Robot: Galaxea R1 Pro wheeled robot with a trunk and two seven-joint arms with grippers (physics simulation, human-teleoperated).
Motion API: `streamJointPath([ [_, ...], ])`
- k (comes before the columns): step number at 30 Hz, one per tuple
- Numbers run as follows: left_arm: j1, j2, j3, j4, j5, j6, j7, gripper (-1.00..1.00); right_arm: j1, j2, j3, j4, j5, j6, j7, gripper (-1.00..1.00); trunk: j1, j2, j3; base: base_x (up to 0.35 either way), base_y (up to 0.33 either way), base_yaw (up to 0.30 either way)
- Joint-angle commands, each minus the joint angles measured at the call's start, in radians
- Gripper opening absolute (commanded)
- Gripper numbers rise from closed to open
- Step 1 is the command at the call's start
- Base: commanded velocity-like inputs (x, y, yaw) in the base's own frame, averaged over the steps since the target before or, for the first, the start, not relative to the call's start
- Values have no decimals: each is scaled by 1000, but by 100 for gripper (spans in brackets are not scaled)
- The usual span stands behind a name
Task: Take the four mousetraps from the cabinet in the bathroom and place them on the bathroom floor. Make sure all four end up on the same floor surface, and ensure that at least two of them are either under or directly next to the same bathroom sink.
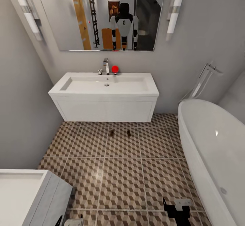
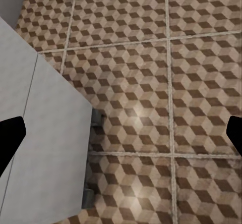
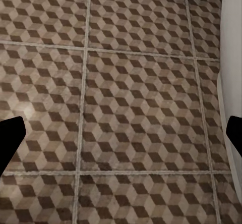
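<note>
Two small brown mousetraps (image 1: 111,133) (image 1: 129,133) lie side by side on the cube-patterned bathroom floor (image 1: 122,178), just in front of the white vanity under the bathroom sink (image 1: 105,85). My left gripper (image 1: 72,221) (image 2: 121,135) and right gripper (image 1: 177,208) (image 3: 121,138) hang low near me over bare tiles. Each is open, its dark fingertips wide apart with nothing between them. The cabinet is in view.
A white bathtub (image 1: 214,144) runs along the right, with a chrome floor tap (image 1: 202,81) at its far end. A small white boxy unit (image 1: 30,195) stands at my near left. A red ball (image 1: 115,69) sits by the sink's tap. The mirror (image 1: 109,15) reflects me.
</note>
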Motion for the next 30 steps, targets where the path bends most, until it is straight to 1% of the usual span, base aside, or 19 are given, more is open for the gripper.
streamJointPath([
  [1,-2,-1,-9,4,10,-6,0,100,0,0,9,0,-3,-1,-6,100,0,-1,0,0,0,0],
  [8,-2,-4,-8,5,11,-5,1,100,0,0,9,0,-3,-1,-7,100,0,-1,12,0,0,0],
  [15,-2,-2,-7,6,12,-1,2,100,0,1,9,0,-3,0,-6,100,0,-1,23,0,0,0],
  [25,-2,-2,-7,5,12,38,1,100,0,2,9,0,-3,0,-6,100,0,-1,39,0,0,0],
  [30,-2,-2,-7,5,12,41,1,100,0,3,9,0,-3,0,-6,100,0,-1,47,0,0,0],
])
